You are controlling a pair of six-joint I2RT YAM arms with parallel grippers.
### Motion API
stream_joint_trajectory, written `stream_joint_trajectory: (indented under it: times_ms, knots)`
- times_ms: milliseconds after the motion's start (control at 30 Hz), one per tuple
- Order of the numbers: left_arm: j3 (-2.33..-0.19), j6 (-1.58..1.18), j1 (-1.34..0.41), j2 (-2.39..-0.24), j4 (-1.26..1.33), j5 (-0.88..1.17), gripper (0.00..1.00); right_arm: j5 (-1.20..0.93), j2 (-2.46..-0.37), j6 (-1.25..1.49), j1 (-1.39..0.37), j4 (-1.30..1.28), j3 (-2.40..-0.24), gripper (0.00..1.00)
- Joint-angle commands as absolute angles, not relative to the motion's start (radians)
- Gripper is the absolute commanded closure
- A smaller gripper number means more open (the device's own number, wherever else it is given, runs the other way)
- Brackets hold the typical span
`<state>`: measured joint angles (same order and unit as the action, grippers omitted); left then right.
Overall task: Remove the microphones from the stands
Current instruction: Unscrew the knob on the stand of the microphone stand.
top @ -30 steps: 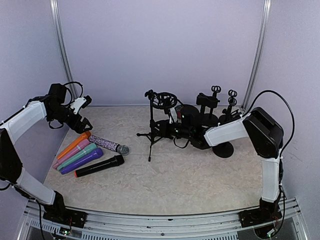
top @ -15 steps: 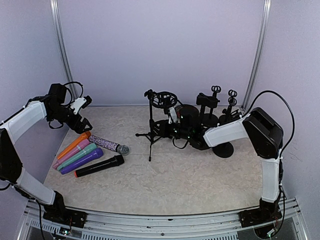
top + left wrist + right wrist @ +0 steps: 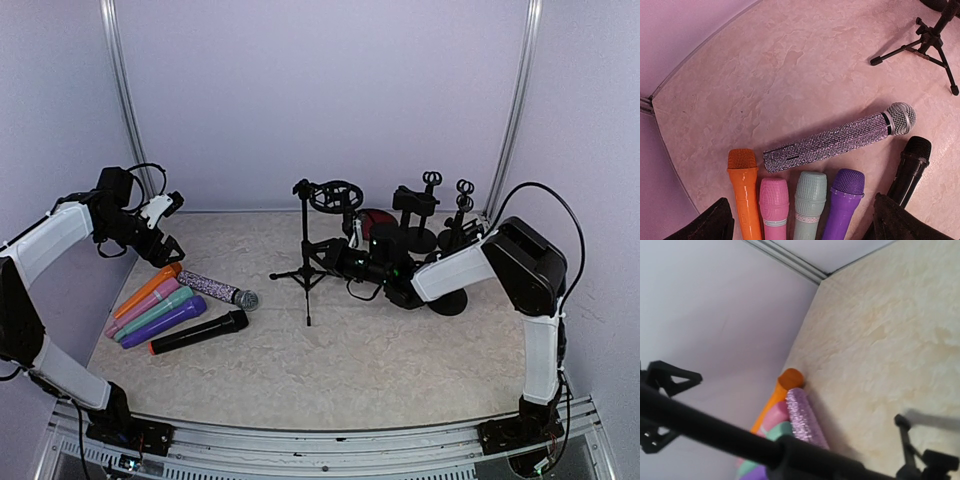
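The microphone is hard to pick out: a red rounded shape (image 3: pixel 377 220) just right of the tripod stand (image 3: pixel 306 270), below its ring mount (image 3: pixel 335 194), is a flat disc, not its head. The right gripper (image 3: pixel 330 257) reaches in at the stand's pole, probably to steady it, though I cannot tell whether its jaws are clamped. Well left of the stand, the left gripper (image 3: pixel 168 228) hangs with jaws spread wide over loose microphones (image 3: pixel 840 137), likely in reserve.

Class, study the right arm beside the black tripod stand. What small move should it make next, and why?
Probably keep the right pincer low and open it to let go of the black tripod microphone stand: the pincer is at the pole, under the holder, and may be closed on it, though I cannot tell whether it is.
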<state>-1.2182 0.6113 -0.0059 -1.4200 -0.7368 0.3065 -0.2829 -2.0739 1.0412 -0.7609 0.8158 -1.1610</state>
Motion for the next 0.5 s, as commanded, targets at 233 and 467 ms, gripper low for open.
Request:
stream_joint_trajectory:
  times_ms: [233, 467]
  knots:
    - [-1.214, 0.626, 0.006, -1.4, -0.741, 0.309, 0.06, -0.44, -2.232, 1.467, -0.739, 0.878, -1.127, 1.0]
    - [-1.212, 0.626, 0.006, -1.397, -0.74, 0.308, 0.06, -0.465, -2.241, 1.524, -0.723, 0.921, -1.147, 0.91]
